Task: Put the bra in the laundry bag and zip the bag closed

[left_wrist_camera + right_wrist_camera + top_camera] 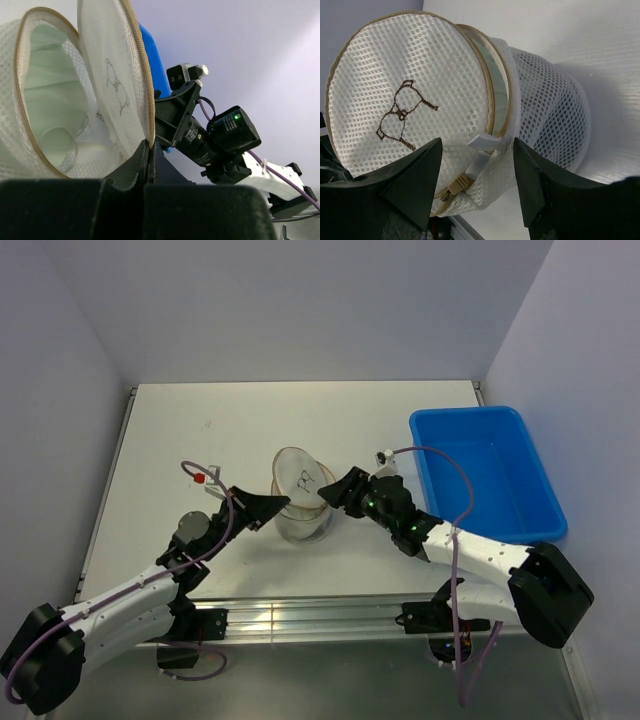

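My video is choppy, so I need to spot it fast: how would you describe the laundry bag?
On the white table, look left of the blue bin, near the front-centre. The laundry bag is a small round drum of cream mesh, its tan-rimmed lid tipped open and stitched with a brown bra outline.

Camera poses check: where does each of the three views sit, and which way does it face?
Top external: above and behind the bases, looking down on the table, laundry bag and blue bin; both arms show.
Left wrist: low behind the left gripper, looking across the bag's open mouth toward the right arm; own fingers pinch the lid rim.
Right wrist: behind the right gripper, facing the lid's outer side; own open fingers flank it.
Shared: all three see the lid's dark mark.
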Robot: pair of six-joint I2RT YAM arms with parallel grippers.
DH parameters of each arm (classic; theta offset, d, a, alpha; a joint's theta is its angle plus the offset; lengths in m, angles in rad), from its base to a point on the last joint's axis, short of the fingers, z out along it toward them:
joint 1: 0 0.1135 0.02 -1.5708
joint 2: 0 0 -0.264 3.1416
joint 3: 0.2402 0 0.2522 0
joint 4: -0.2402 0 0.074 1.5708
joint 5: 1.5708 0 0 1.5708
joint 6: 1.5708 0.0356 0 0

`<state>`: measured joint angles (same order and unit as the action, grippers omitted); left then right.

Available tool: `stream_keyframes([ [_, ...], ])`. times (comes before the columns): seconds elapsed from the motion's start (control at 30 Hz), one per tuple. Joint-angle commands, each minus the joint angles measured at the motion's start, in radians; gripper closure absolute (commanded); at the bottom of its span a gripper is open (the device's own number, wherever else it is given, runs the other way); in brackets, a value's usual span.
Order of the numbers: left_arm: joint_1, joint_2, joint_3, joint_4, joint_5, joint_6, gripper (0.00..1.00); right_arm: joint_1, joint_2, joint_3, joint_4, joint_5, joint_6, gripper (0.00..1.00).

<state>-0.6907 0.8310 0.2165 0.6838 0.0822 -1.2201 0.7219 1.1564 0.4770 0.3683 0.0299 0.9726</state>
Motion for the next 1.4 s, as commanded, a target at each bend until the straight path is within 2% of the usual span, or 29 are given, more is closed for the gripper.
stream_keyframes([
  [0.0,-0.004,-0.006,-0.017,0.128,0.048,-0.024,1.0,-0.009,0.009,0.04,0.072,-0.025,0.02,0.35],
  [0.17,-0.004,0.013,-0.051,0.213,0.073,-0.059,1.0,-0.038,0.019,0.008,0.135,-0.082,0.043,0.38],
  [0.27,-0.003,0.02,-0.062,0.238,0.082,-0.071,1.0,-0.049,0.014,0.0,0.159,-0.102,0.046,0.47],
  [0.3,-0.003,0.023,-0.062,0.237,0.083,-0.073,1.0,-0.052,0.009,-0.003,0.167,-0.104,0.046,0.54],
  [0.37,-0.004,0.022,-0.06,0.221,0.083,-0.07,1.0,-0.056,0.006,-0.008,0.184,-0.113,0.046,0.57],
  [0.43,-0.003,0.02,-0.06,0.211,0.08,-0.065,1.0,-0.059,0.006,-0.011,0.187,-0.116,0.046,0.68],
  [0.63,-0.003,-0.006,-0.003,0.014,0.028,-0.01,1.0,-0.061,-0.018,-0.04,0.204,-0.11,0.049,0.83],
  [0.7,-0.001,-0.003,0.018,-0.027,0.013,0.002,1.0,-0.061,-0.04,-0.058,0.221,-0.098,0.048,0.9],
  [0.83,-0.001,0.02,0.072,-0.212,-0.044,0.024,1.0,-0.061,-0.06,-0.08,0.247,-0.085,0.035,1.0],
  [0.93,-0.003,0.051,0.095,-0.233,-0.032,0.04,0.86,-0.061,-0.058,-0.1,0.279,-0.074,0.038,1.0],
  [0.97,-0.001,0.062,0.101,-0.236,-0.027,0.048,0.71,-0.061,-0.055,-0.104,0.29,-0.071,0.038,1.0],
  [1.03,-0.001,0.062,0.129,-0.26,-0.032,0.063,0.57,-0.061,-0.05,-0.115,0.325,-0.058,0.038,1.0],
  [1.07,-0.001,0.05,0.148,-0.295,-0.033,0.083,0.46,-0.061,-0.044,-0.117,0.333,-0.05,0.035,1.0],
  [1.17,-0.003,0.001,0.202,-0.431,-0.061,0.137,0.39,-0.061,-0.032,-0.13,0.386,-0.009,0.034,1.0],
  [1.23,-0.007,-0.026,0.236,-0.524,-0.076,0.169,0.44,-0.061,-0.015,-0.133,0.438,0.004,0.037,1.0],
  [1.27,-0.012,-0.052,0.266,-0.608,-0.082,0.201,0.57,-0.061,-0.009,-0.132,0.469,0.005,0.037,1.0],
  [1.33,-0.032,-0.069,0.3,-0.686,-0.142,0.235,0.73,-0.061,0.006,-0.123,0.481,0.007,0.04,1.0],
  [1.37,-0.044,-0.076,0.338,-0.737,-0.163,0.267,0.86,-0.061,0.009,-0.115,0.483,0.007,0.038,1.0],
])
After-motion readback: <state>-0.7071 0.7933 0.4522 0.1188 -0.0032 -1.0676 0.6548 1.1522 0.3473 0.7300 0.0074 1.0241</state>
